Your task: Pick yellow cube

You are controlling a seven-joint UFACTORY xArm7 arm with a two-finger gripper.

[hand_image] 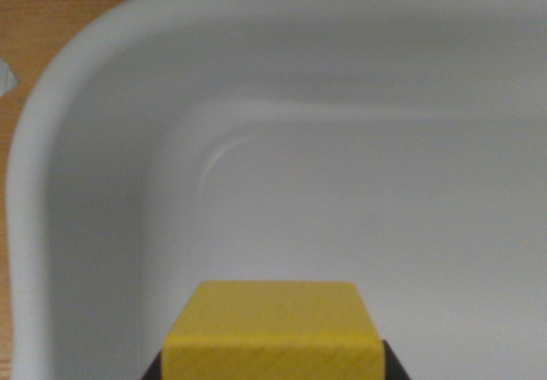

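Yellow cube (272, 329) fills the bottom centre of the wrist view, closest to the lens, with dark gripper (272, 365) parts showing as small wedges against its lower left and lower right corners. The jaws appear clamped on the cube's two sides, though only slivers of them show, so the depth of the grip cannot be judged.

Going left to right: a strip of wooden table (34, 21) shows at the far left and top left, then the rounded rim of a white tray (26, 184) curves around, and its pale, bare floor spreads across to the right edge. The cube sits over the tray's floor; whether it is lifted or resting there I cannot tell.

The likely risk is a shallow hold: smooth painted faces could let the cube slip or twist out if the arm moves sharply.
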